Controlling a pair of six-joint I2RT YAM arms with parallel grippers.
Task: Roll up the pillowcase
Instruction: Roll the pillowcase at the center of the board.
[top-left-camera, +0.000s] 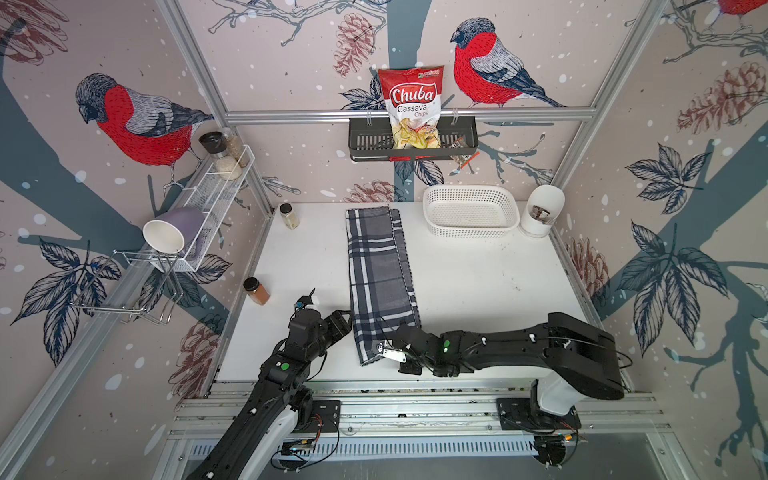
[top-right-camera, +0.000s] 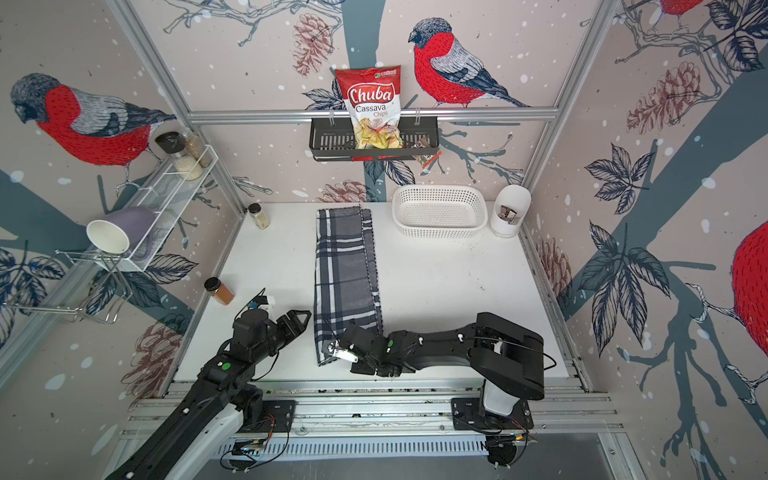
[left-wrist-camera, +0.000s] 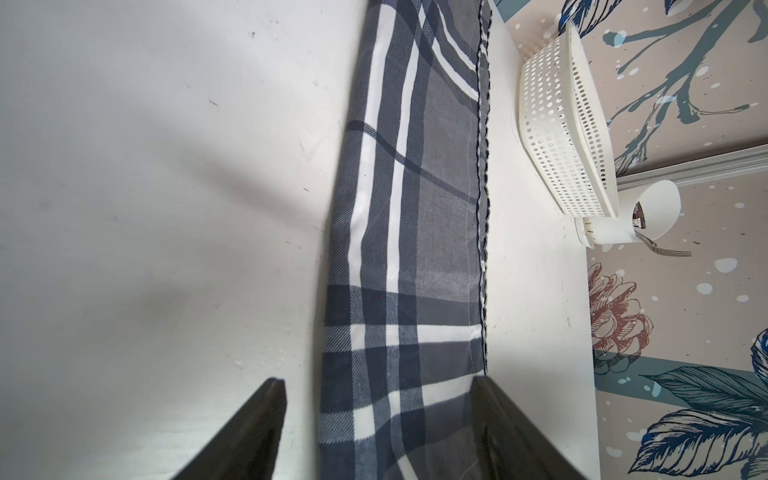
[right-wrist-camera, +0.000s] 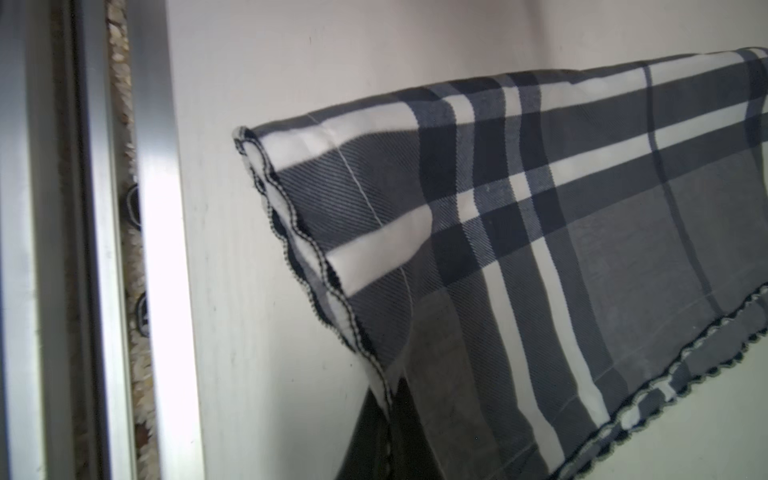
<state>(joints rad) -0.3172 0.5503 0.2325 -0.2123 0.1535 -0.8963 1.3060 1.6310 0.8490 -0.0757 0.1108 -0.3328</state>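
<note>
Along the middle of the worktop (top-left-camera: 478, 282), far edge to front edge, we see the pillowcase (top-left-camera: 380, 274) folded into a flat strip, no roll begun. Right pincer (top-left-camera: 380, 345) pinches its front-edge end; left pincer (left-wrist-camera: 376, 384) hangs spread near that end. All rolling, we judge, remains.

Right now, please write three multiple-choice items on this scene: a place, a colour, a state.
1. The chip bag stands: A on the table; B in the black wall shelf; C in the wire rack.
2. The basket is: A white; B red; C black.
3. The right gripper is: A open; B shut on a jar; C shut on the pillowcase.
Key: 1B, it leans inside the shelf; 2A, its mesh walls are white; 3C, the pillowcase's near corner is pinched in it.
</note>
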